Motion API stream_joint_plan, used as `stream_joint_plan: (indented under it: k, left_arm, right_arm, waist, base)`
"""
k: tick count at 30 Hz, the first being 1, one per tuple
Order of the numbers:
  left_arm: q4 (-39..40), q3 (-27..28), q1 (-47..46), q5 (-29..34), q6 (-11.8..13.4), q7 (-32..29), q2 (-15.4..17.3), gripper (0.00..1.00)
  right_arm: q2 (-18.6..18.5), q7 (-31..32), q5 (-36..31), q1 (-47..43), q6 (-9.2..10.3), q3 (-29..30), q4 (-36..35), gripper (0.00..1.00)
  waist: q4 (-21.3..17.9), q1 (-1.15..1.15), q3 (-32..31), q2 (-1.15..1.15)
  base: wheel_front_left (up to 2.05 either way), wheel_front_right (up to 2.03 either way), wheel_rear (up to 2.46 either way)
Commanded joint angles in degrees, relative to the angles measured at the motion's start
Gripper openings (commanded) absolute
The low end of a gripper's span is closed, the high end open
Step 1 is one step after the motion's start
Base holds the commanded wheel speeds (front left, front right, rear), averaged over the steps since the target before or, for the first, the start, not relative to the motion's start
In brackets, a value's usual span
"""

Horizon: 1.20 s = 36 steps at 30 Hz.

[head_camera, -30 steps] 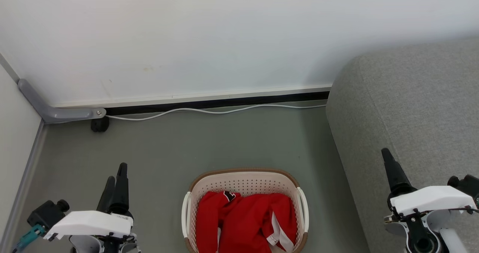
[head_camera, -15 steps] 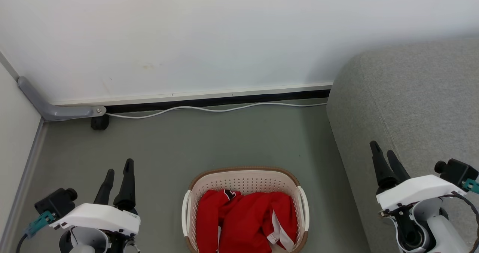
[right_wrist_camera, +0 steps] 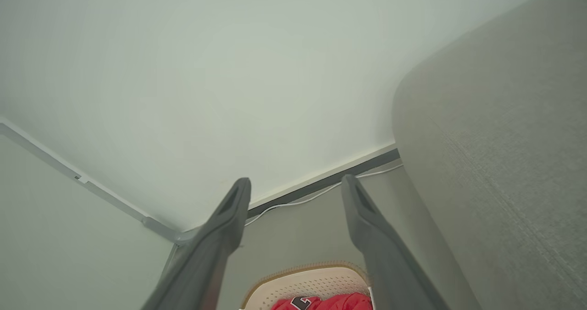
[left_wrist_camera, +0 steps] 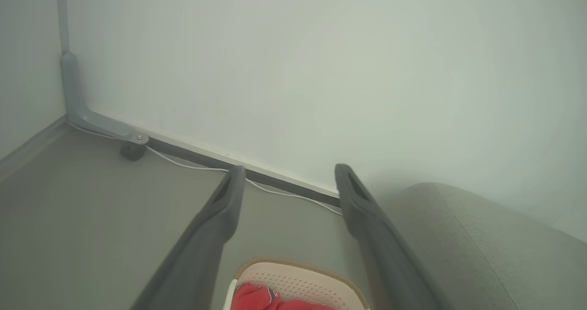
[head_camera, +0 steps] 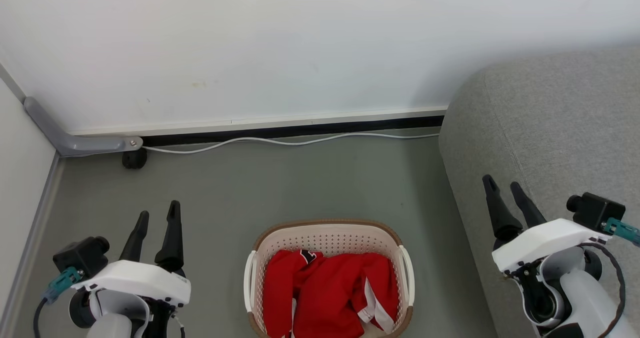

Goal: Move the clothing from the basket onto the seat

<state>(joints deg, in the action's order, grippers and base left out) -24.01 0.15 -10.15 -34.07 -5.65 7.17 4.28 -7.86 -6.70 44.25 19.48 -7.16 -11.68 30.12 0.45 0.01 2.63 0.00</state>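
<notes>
Beside the grey sofa (head_camera: 550, 128), our left gripper (head_camera: 159, 209) and right gripper (head_camera: 501, 181) point forward, fingers spread, empty, flanking the laundry basket (head_camera: 325, 239) of red clothing (head_camera: 325, 298); we cannot read its black-and-white patch, perhaps lettering.

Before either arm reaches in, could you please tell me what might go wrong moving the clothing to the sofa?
The red clothing lies bunched in the laundry basket; one pinch may drag several pieces, dropping some on the floor.
The right tool hangs by the sofa and could brush its side.
</notes>
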Motion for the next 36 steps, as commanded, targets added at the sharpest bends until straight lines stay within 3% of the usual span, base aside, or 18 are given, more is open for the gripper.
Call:
stream_joint_plan:
  k: [1, 36]
  left_arm:
    - [1.15, 1.30, -3.59, 2.08, 0.19, 0.85, 1.09, 1.00]
    - [0.86, 3.64, -7.31, 26.26, 0.10, 6.57, 0.77, 1.00]
  right_arm:
    - [-1.03, -1.33, -1.93, 3.14, -0.24, -1.06, -1.02, 1.00]
    - [-3.04, -7.04, -23.66, 9.85, -0.31, -4.36, 3.22, 1.00]
  waist:
    - [0.04, 0.00, 0.09, 0.00]
    - [0.40, 0.00, 0.69, 0.00]
  base:
    - [0.00, 0.00, 0.00]
    - [0.00, 0.00, 0.00]
